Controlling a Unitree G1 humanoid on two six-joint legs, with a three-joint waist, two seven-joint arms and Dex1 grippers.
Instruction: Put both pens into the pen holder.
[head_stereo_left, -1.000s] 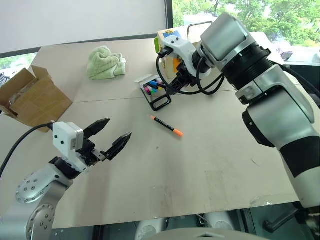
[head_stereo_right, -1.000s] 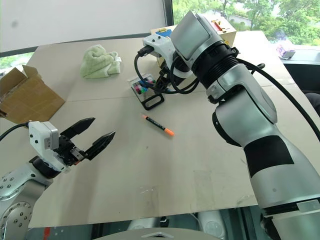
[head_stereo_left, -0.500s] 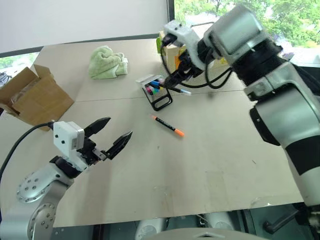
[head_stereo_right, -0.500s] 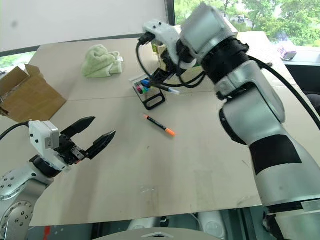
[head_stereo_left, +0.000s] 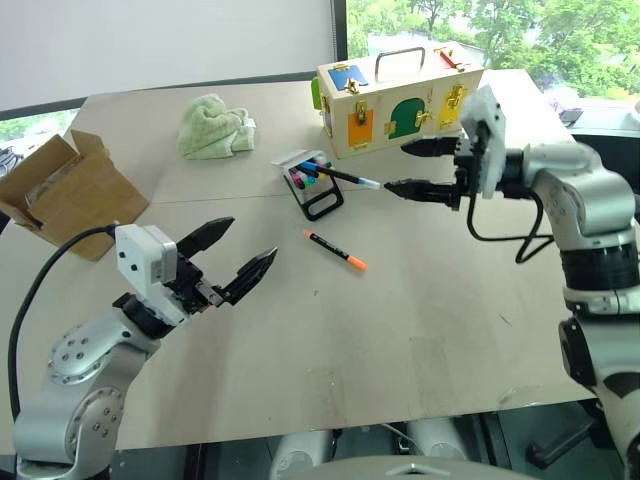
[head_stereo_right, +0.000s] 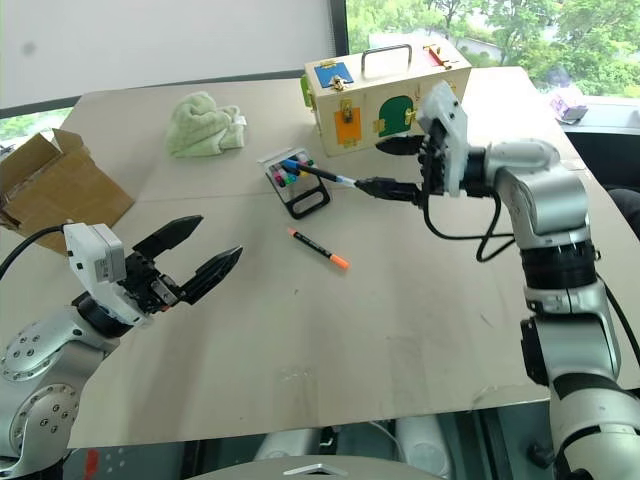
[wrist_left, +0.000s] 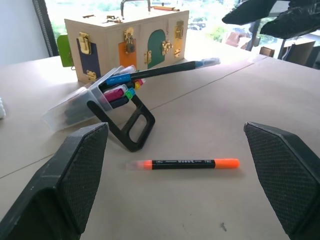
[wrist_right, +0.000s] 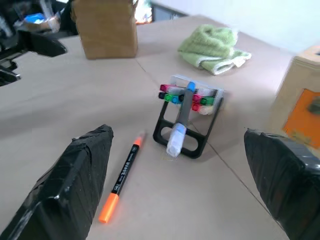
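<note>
The black pen holder (head_stereo_left: 318, 198) stands tilted on its loop handle at the table's middle back, with several coloured markers in it. The blue-tipped pen (head_stereo_left: 338, 177) rests in the holder, its pale grey cap (wrist_right: 175, 140) sticking out toward my right gripper. On the table just in front of the holder lies the orange-ended pen (head_stereo_left: 335, 250), also clear in the left wrist view as the orange pen (wrist_left: 185, 163). My right gripper (head_stereo_left: 397, 168) hangs open and empty to the right of the cap, not touching it. My left gripper (head_stereo_left: 252, 240) is open and empty, left of the orange pen.
A wooden latch box (head_stereo_left: 400, 95) with coloured doors stands behind the holder. A green towel (head_stereo_left: 212, 125) lies at the back left, and an open cardboard box (head_stereo_left: 65, 195) sits near the left edge. Bare tabletop (head_stereo_left: 400, 320) stretches in front of the pens.
My right arm has swung away from the holder to the right, uncovering the wooden box. The blue-tipped pen stays resting in the holder. My left gripper rose slightly.
</note>
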